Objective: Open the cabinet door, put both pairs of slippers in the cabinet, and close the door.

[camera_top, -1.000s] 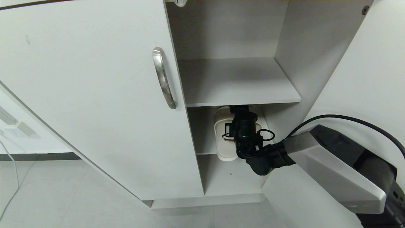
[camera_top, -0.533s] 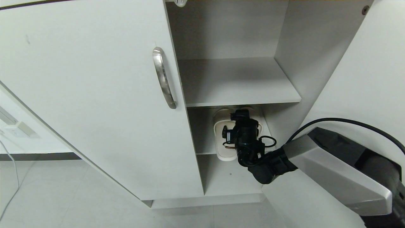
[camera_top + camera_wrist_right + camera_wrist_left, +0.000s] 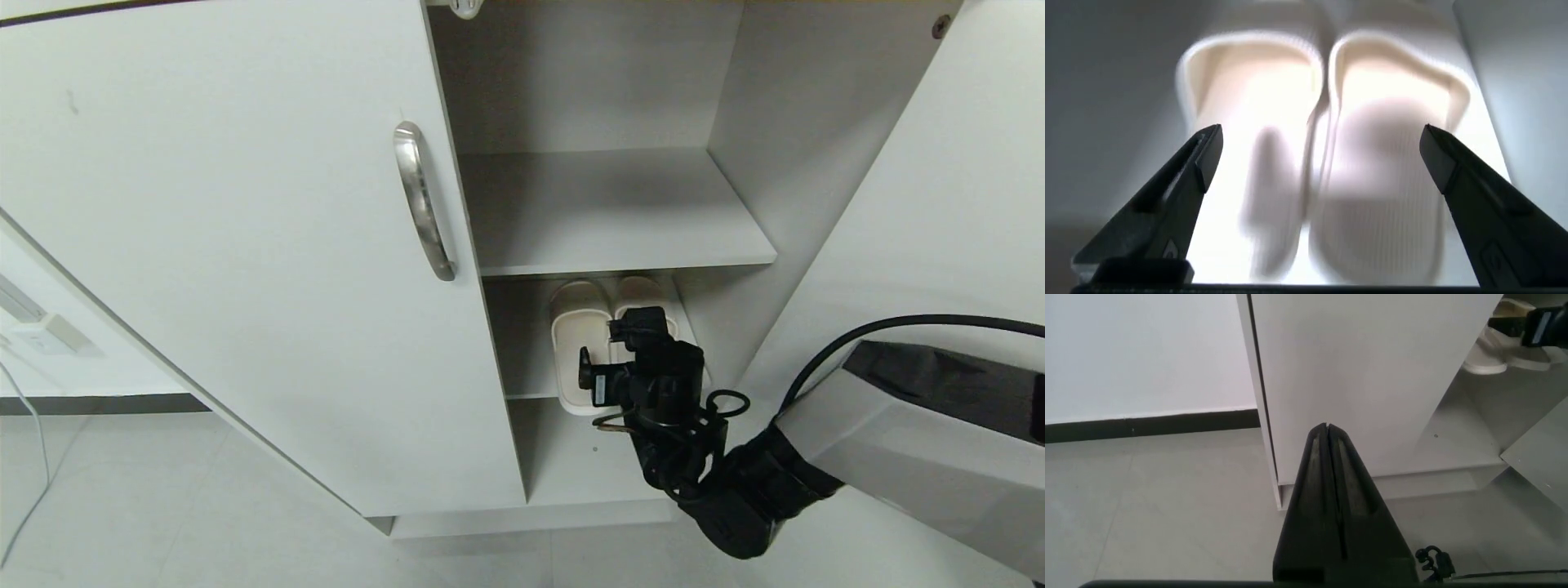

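A pair of white slippers (image 3: 575, 339) lies side by side on the cabinet's lower shelf, behind the open right door (image 3: 939, 204). In the right wrist view the slippers (image 3: 1372, 180) lie between and beyond the spread fingers. My right gripper (image 3: 612, 345) hangs open just in front of the pair, at the shelf's front edge, holding nothing. My left gripper (image 3: 1327, 431) is shut and empty, low over the floor, pointing at the closed left door (image 3: 1355, 367).
The left door (image 3: 229, 245) carries a metal handle (image 3: 422, 200). An upper shelf (image 3: 612, 204) and the cabinet's bottom board (image 3: 588, 465) are bare. Grey tiled floor (image 3: 1151, 506) spreads in front, with a wall and dark skirting on the left.
My right gripper has drawn back out of the cabinet, away from the slippers, which stay on the shelf and now show more fully.
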